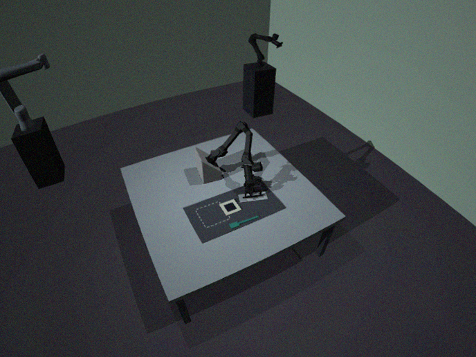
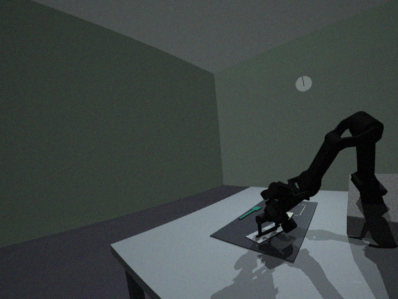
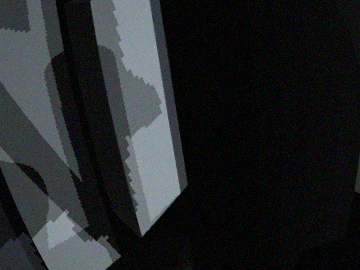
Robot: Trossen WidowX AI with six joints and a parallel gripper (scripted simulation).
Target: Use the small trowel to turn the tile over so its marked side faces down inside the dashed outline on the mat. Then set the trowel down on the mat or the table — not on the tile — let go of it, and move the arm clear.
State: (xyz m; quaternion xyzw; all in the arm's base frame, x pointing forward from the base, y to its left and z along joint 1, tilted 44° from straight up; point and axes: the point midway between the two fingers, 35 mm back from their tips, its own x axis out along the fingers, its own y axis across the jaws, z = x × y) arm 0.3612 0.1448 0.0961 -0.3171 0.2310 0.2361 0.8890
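The small trowel, a pale flat blade with a raised black handle (image 1: 242,198) (image 2: 262,239) (image 3: 155,165), lies on the right part of the dark mat (image 1: 271,206) (image 2: 225,234). My gripper (image 1: 252,189) (image 2: 268,220) is low over the blade, shut on the trowel's handle; the arm hides most of the grip. The tile (image 1: 230,207) (image 2: 290,214) lies flat left of the trowel in the top view, cream with a dark square facing up. It covers part of the right side of the dashed outline (image 1: 201,218) (image 2: 302,209). The wrist view shows mostly blade and dark shapes.
A teal flat tool (image 1: 234,224) (image 2: 256,208) with a thin handle lies on the mat near its front edge in the top view. A pale upright block (image 1: 201,167) (image 2: 372,193) stands on the table (image 1: 168,251) (image 2: 151,251) behind the mat, close to the arm.
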